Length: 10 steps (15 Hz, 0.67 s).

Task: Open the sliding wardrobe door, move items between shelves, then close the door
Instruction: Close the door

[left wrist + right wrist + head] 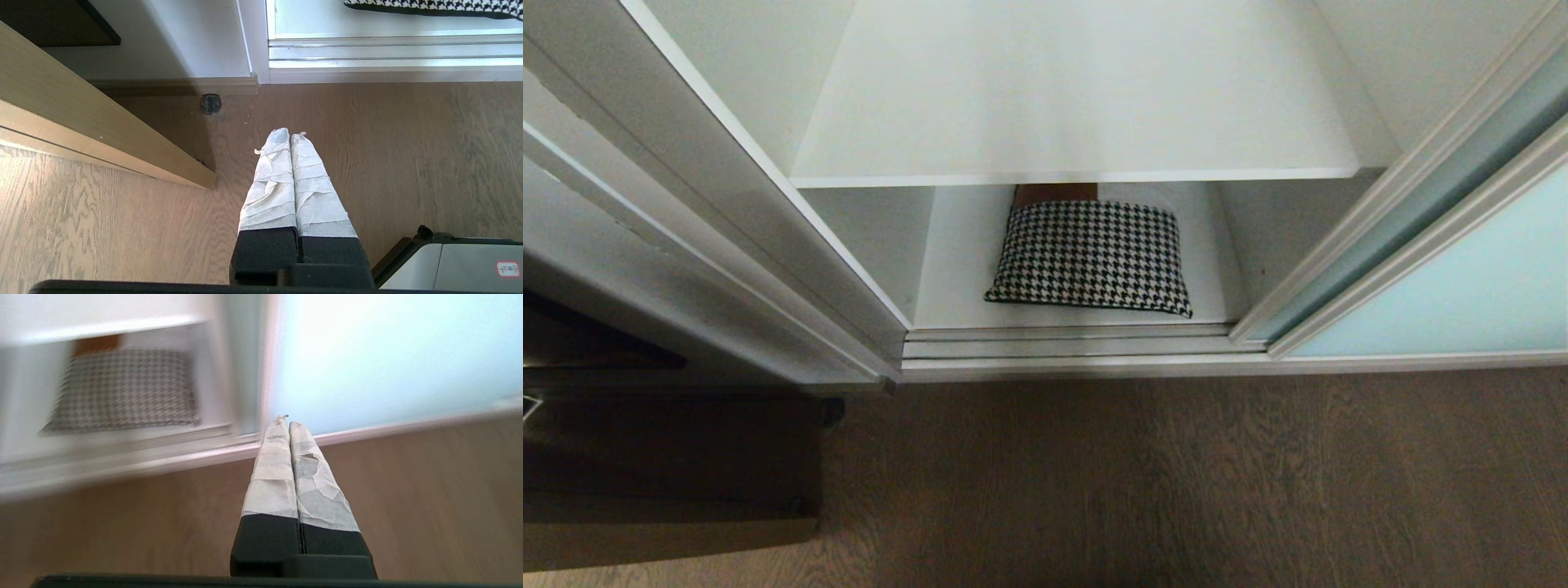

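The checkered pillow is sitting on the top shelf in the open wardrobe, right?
Not quite. The houndstooth bundle lies on the bottom board of the open wardrobe, under the upper shelf, which is bare where it can be seen. The head view shows this.

From my station I looked down on a wood-grain floor (pixel 1176 482) of greyish brown, its boards running up to the pale sill and the silvery double track (pixel 1066 341) along the wardrobe's foot. An off-white side post (pixel 727 220) rose at the left. Beside it stood a piece of dark brown furniture (pixel 670 474), low and in shadow. In the left wrist view, sunlight fell warm across the planks, and a light wooden panel (pixel 94 130) slanted over them near a small round dark fitting (pixel 211 103) on the floor.
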### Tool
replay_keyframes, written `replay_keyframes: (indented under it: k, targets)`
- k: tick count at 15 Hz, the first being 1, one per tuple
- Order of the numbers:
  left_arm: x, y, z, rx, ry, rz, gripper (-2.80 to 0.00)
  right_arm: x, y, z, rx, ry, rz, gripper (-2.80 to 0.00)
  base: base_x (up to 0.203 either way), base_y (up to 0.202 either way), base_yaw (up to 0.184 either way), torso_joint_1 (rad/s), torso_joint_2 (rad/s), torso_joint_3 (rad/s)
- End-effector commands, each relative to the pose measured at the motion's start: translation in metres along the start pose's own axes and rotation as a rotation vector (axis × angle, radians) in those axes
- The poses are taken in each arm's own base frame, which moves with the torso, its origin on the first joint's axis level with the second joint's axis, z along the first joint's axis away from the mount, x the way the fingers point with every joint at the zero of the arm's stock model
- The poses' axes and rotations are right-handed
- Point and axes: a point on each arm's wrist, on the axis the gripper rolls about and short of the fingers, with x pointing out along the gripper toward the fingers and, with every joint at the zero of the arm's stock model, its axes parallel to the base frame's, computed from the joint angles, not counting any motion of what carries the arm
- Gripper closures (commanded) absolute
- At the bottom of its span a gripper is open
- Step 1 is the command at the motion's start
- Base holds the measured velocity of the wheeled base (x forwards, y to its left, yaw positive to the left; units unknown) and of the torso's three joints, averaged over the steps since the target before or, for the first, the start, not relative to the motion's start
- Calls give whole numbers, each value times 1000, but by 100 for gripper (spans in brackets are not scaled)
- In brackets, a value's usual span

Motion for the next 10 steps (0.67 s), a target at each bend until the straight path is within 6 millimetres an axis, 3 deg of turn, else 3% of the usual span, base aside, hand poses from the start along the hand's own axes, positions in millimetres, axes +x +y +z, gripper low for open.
replay_keyframes:
  k: [1,3,6,10]
  targets:
    - [0,0,0,0,2,0,0,37,11,8,-5,51,-89,0,0,0,0,0,0,0]
    - [0,0,0,0,3,0,0,39,13,25,26,35,-111,0,0,0,0,0,0,0]
    - [0,0,0,0,1,0,0,35,11,24,55,157,-74,0,0,0,0,0,0,0]
    - [0,0,0,0,3,0,0,62,9,19,131,243,67,0,0,0,0,0,0,0]
